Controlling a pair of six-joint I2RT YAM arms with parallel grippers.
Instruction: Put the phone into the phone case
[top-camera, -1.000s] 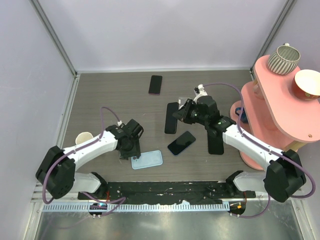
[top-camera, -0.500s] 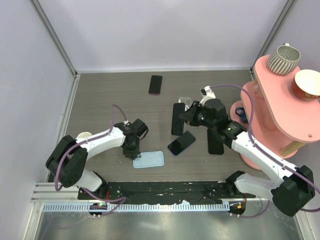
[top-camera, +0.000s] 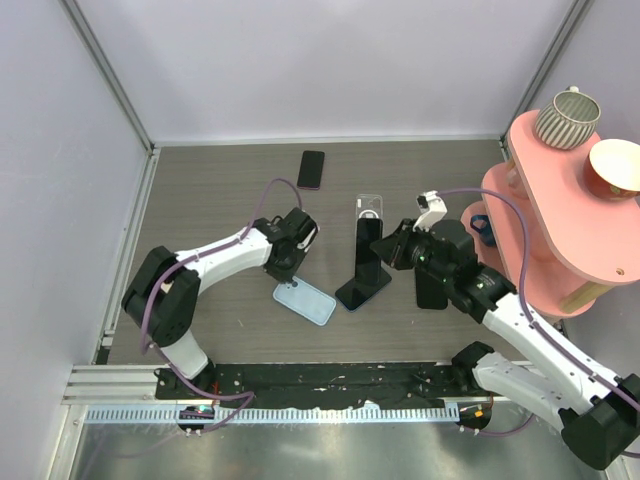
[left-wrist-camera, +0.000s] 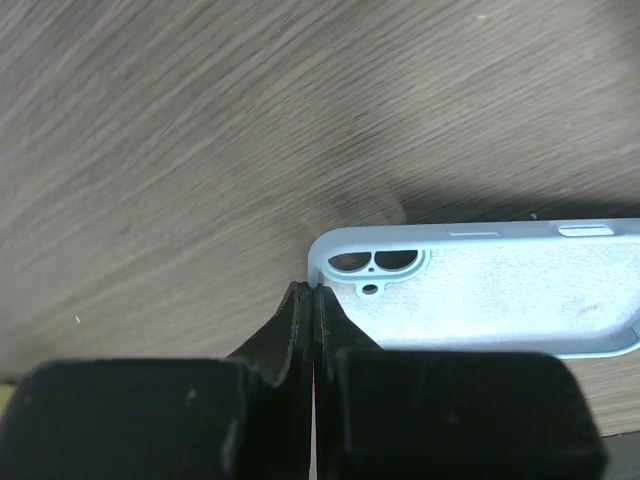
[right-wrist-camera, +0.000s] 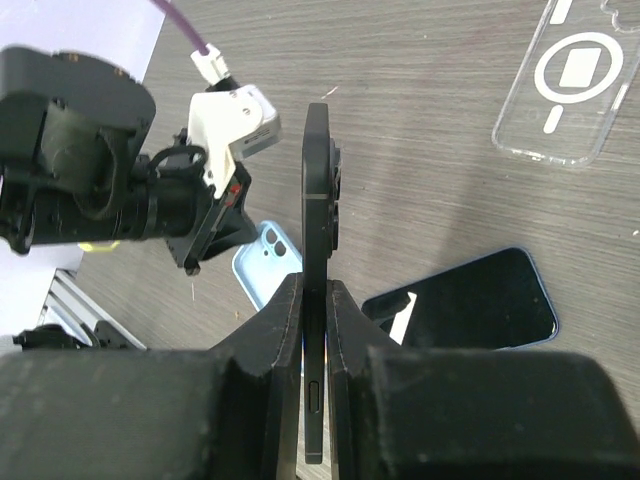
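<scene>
The phone (right-wrist-camera: 317, 200) is carried off the counter (top-camera: 220, 190) and is seen edge-on from the right wrist. It is clamped across its two faces by the right fingers (right-wrist-camera: 275, 340), which are drawn in almost fully, to no more than its thickness. The hold is taken near the middle of a long side, so the slab stands out to both sides of the fingers. In the overhead view its long axis runs from near to far. Its near end overlaps the blue-rimmed phone (top-camera: 362, 287) lying screen-up; whether the two touch cannot be told.

The clear phone case (top-camera: 369, 208) lies flat on the counter just beyond the phone's far end, its white ring mark showing and nothing resting in it. Its long axis is nearly parallel to the phone's. From the right wrist it is seen ahead and off to the right of the held edge. The slab is still held edge-on near the shell, not laid flat over it. The right arm is much the nearer.

The left fingers (left-wrist-camera: 285, 335) are pressed fully together with only the thin rim of the light-blue case between them. Their tips are set low, at the camera corner of the light-blue case (left-wrist-camera: 490, 300), well apart from the clear case.
</scene>
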